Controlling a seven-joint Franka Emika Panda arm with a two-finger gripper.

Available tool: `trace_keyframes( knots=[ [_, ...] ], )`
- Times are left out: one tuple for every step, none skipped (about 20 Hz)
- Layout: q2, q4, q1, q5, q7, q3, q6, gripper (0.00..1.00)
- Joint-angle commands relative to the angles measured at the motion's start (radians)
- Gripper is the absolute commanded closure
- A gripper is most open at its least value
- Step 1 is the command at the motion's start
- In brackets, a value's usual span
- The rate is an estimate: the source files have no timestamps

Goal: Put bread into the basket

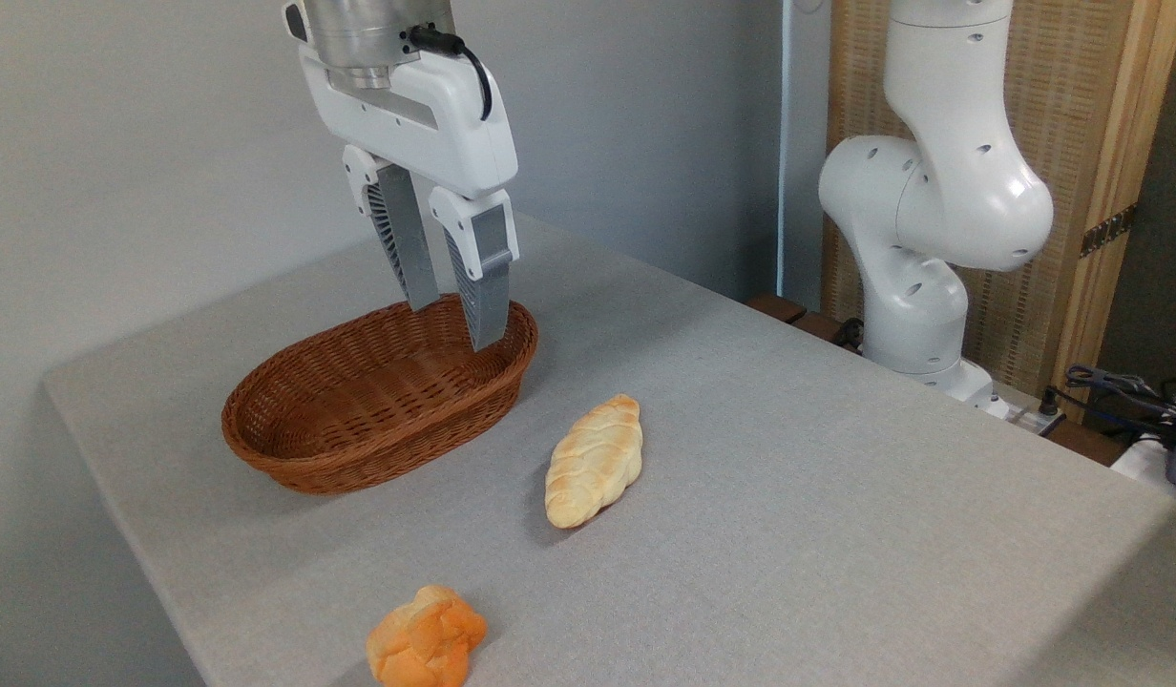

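Desk [788, 496]: wide bare stretch on the right half, from the bread [594, 461] out to the right edge, nothing standing on it.

Bread lies flat, clear on all sides; open cloth between it and the basket [359, 448], and between it and the orange bun [426, 637] near the front edge. Approach from above is unobstructed.

Basket interior holds nothing; rim low, open from above except at its far right end, where the gripper [454, 324] hangs with fingers [483, 286] parted, tips well above the rim.

Behind the desk's right rear: arm base [922, 286] and cables [1123, 391], off the surface. Wall close behind the basket.
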Motion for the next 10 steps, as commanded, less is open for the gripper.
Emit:
trace_keyframes(
  knots=[
    [0.005, 0.004, 0.003, -0.021, 0.0, 0.006, -0.013, 0.0],
    [0.002, 0.003, 0.003, -0.021, 0.0, 0.006, -0.013, 0.0],
    [0.002, 0.003, 0.003, -0.021, 0.0, 0.006, -0.013, 0.0],
    [0.002, 0.003, 0.003, -0.02, -0.002, 0.006, -0.013, 0.0],
    [0.002, 0.003, 0.003, -0.021, 0.0, 0.006, -0.013, 0.0],
    [0.001, 0.0, 0.003, -0.021, 0.0, 0.006, -0.01, 0.0],
    [-0.004, -0.013, 0.003, -0.021, 0.0, 0.006, -0.001, 0.0],
    [-0.018, -0.037, 0.005, -0.021, -0.002, 0.008, 0.029, 0.0],
    [-0.044, -0.083, 0.005, -0.021, -0.002, 0.008, 0.069, 0.0],
    [-0.079, -0.158, 0.005, -0.021, -0.006, 0.009, 0.127, 0.0]
  ],
)
